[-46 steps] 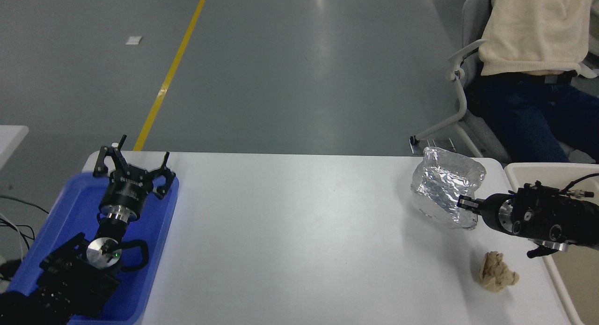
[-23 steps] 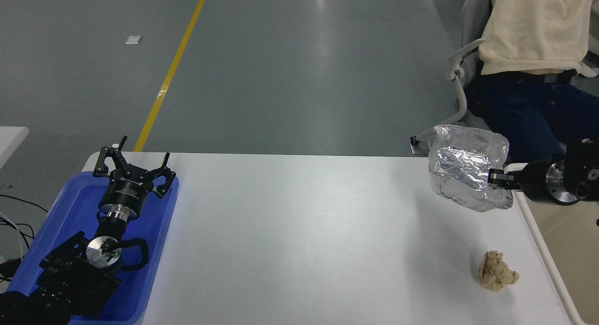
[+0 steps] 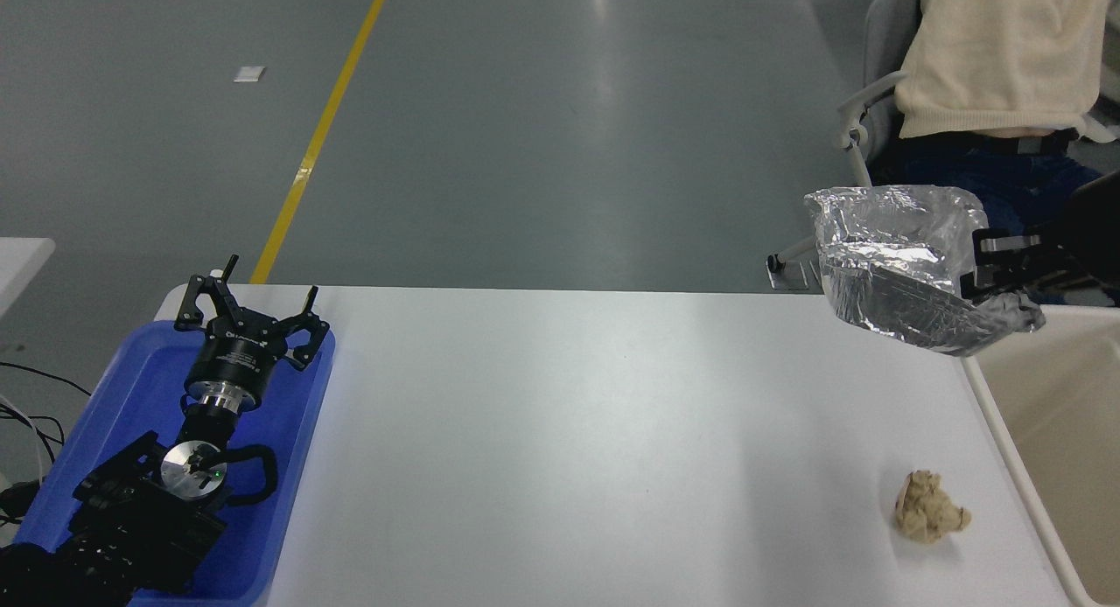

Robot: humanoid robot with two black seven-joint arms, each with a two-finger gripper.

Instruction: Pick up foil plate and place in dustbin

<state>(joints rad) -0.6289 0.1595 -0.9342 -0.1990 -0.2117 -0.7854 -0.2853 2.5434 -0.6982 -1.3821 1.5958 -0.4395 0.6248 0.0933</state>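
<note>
From the head view, the right gripper (image 3: 993, 270) was clamped on the right rim of the foil plate (image 3: 892, 261), holding it tilted in the air, well clear of the bench (image 3: 569, 432). The dustbin (image 3: 1063, 415) lay just below and to its right. The thin rim might crumple and slip free, dropping short of the bin. The left gripper (image 3: 249, 314) sat parked, spread wide, over a blue tray (image 3: 114, 388).

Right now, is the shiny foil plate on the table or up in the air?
In the air: the foil plate hangs tilted from the right end effector.
</note>
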